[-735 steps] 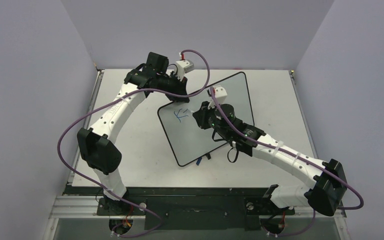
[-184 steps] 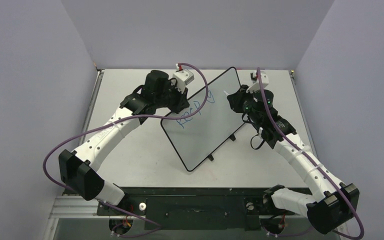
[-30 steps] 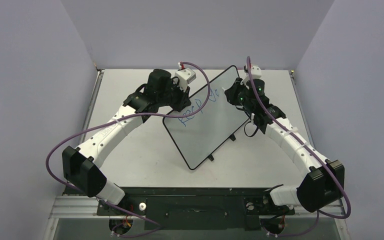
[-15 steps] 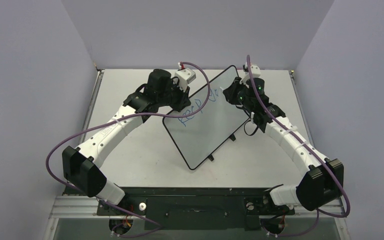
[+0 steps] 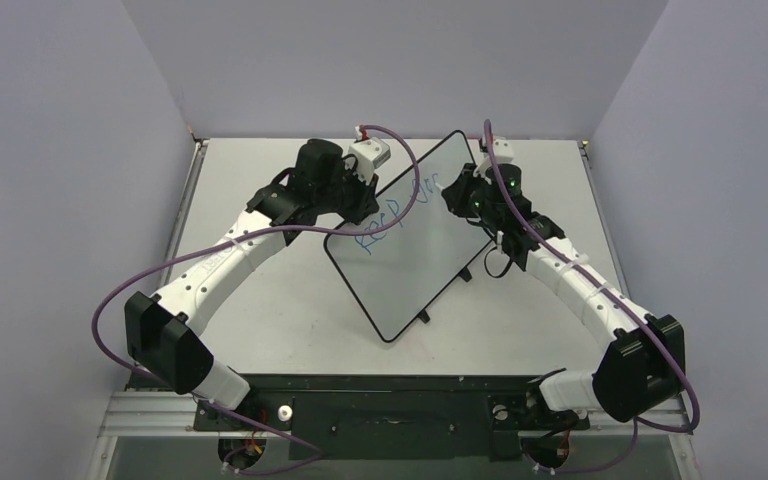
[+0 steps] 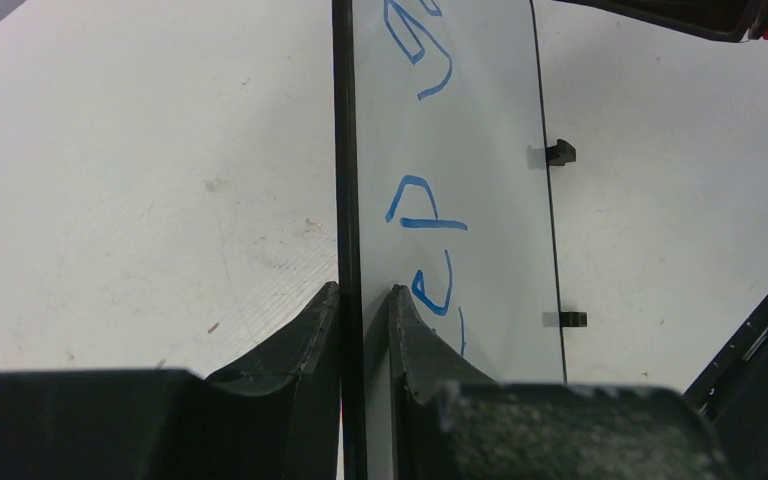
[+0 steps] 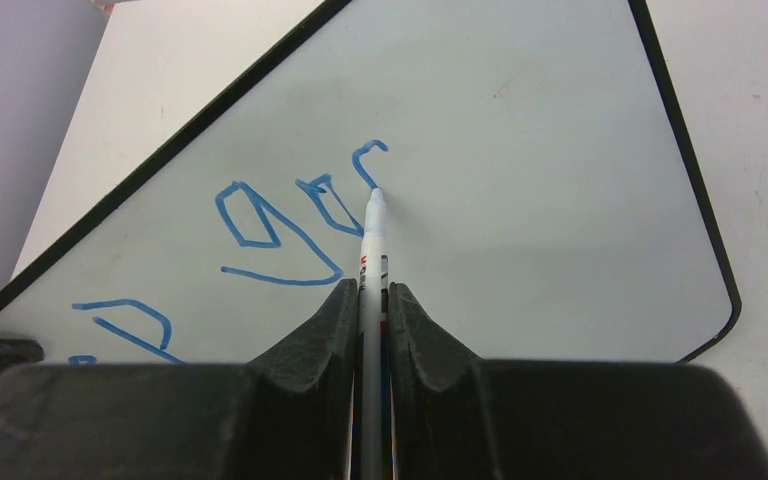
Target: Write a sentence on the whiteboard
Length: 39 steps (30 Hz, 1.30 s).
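Whiteboard [image 5: 415,265] sits askew at the middle of the table [image 5: 260,310]. At its left edge the left gripper [image 6: 363,292] pinches the black rim. Blue lettering [image 7: 260,225] runs along the far edge. The right gripper [image 7: 370,290] clamps a marker [image 7: 372,235], tip touching the board.

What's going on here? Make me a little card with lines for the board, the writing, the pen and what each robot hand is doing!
Board: white whiteboard with a black rim, on the pale table
Writing: blue letters, one word that looks like "keep" and a second word just begun
Pen: marker, tip touching the board at the end of the newest stroke
Left hand: left gripper shut on the board's edge
Right hand: right gripper shut on the marker
Sentence: not finished yet
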### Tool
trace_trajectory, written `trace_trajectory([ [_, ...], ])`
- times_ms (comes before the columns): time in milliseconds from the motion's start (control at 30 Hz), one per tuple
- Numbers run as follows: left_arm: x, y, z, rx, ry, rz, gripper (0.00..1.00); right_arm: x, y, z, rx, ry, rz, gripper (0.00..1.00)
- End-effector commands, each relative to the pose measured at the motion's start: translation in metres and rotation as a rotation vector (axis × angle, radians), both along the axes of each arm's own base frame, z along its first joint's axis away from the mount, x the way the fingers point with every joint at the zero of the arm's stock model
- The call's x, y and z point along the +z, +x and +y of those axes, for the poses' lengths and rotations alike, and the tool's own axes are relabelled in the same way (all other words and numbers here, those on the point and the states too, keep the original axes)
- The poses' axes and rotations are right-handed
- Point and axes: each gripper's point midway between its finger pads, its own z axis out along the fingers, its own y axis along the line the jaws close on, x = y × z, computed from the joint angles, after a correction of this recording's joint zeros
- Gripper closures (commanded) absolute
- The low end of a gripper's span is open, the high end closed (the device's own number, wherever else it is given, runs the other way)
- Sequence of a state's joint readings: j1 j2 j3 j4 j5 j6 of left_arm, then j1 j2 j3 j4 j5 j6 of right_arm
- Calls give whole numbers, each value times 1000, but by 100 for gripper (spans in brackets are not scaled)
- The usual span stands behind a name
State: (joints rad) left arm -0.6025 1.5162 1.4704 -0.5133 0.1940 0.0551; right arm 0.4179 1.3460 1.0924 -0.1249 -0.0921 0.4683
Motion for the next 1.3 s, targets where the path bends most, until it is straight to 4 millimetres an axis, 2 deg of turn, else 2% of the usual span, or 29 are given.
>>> trace_trajectory([
  [0, -3, 1, 3, -37, 77, -55, 100, -3, -8, 1, 6, -6, -1, 100],
  [233, -3, 0, 2, -40, 78, -56, 100, 1, -3, -7, -34, -9, -8, 100],
  [533, -3, 0, 2, -41, 81, -57, 100, 22, 14, -2, -45, 9, -40, 100],
  [767, -3, 0, 3, -40, 82, -59, 100, 31, 21, -1, -53, 9, -52, 100],
  [1067, -3, 0, 3, -40, 82, -59, 100, 29, 19, 0, -45, 7, -47, 100],
  [1267, -2, 0, 3, -39, 81, -64, 100, 11, 12, -6, -53, -13, -17, 100],
])
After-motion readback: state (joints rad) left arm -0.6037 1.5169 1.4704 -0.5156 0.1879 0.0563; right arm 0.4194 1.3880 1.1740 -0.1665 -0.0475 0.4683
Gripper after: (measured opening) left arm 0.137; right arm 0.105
